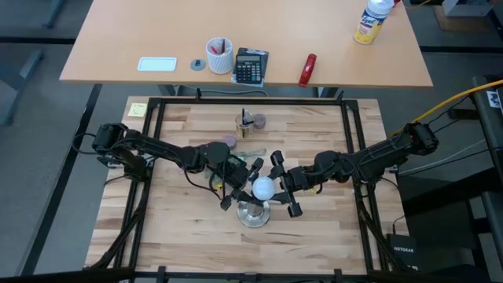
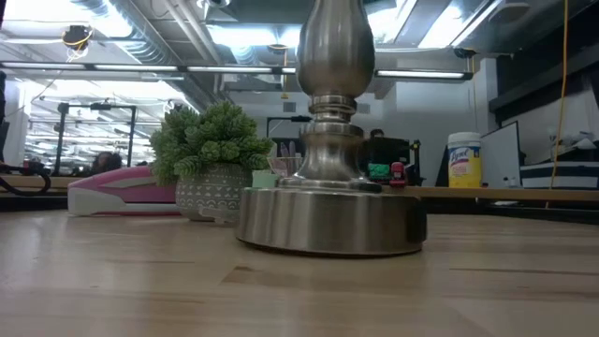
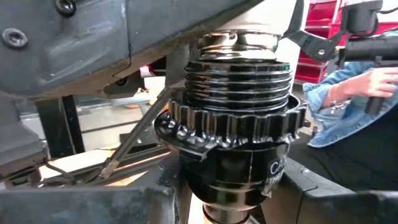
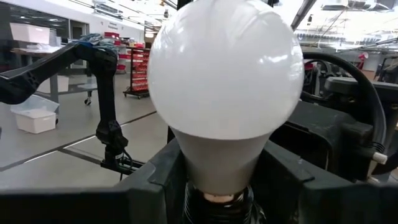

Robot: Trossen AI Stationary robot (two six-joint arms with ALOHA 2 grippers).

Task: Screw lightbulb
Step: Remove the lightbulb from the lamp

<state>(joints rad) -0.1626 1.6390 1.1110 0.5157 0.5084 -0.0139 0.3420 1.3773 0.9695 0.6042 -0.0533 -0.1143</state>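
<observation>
The frosted white globe lightbulb (image 4: 225, 81) is clasped at its neck by the right gripper (image 1: 284, 191) — screw base hidden; black ribbed socket (image 3: 239, 81) gripped by the left gripper (image 1: 240, 187), above the middle of the tabletop.

Light wooden table (image 1: 181, 220), silver lamp stand (image 1: 253, 214), small potted plant (image 2: 213, 159)

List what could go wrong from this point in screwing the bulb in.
1. The lightbulb sits in the stand's socket with screw threads still exposed; a tilted turn could cross-thread it.
2. The right gripper closes on smooth frosted glass and may slip or squeeze too hard.
3. If the left gripper loses the socket, the stand could spin or tip.
</observation>
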